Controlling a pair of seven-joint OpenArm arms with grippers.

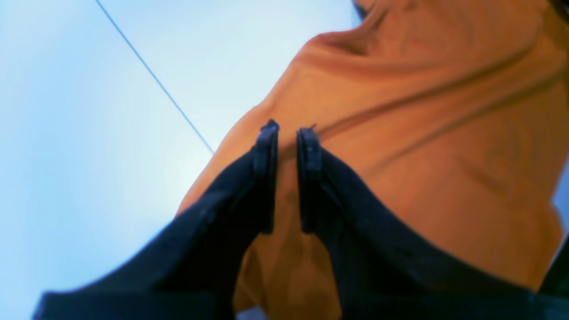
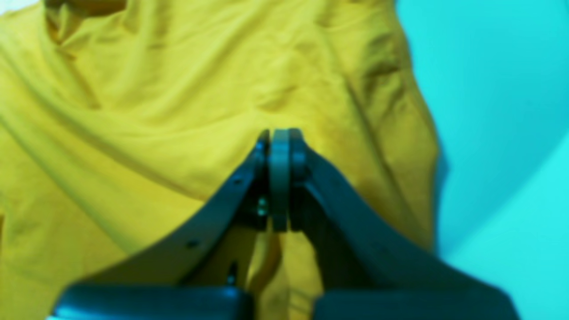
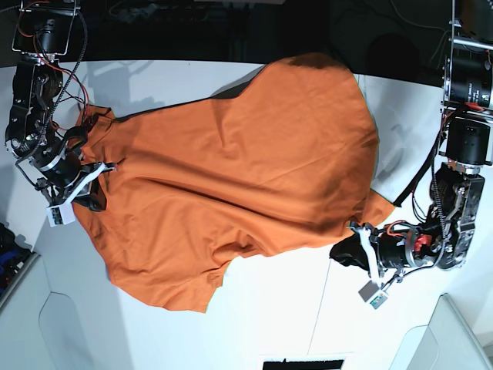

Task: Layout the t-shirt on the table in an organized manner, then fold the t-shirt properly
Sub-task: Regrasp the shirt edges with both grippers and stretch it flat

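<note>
Both hands — left hand (image 1: 288, 133), right hand (image 2: 279, 138) — are empty above t-shirt (image 3: 239, 185) on white table (image 3: 269, 308).

The left end effector (image 1: 288, 133) sits at about four o'clock in the base view, fingers a narrow gap apart above cloth. The right end effector (image 2: 280, 138), near nine o'clock, is clamped together.

White table (image 3: 269, 308); orange t-shirt (image 3: 239, 177) spread, rumpled, on it.
</note>
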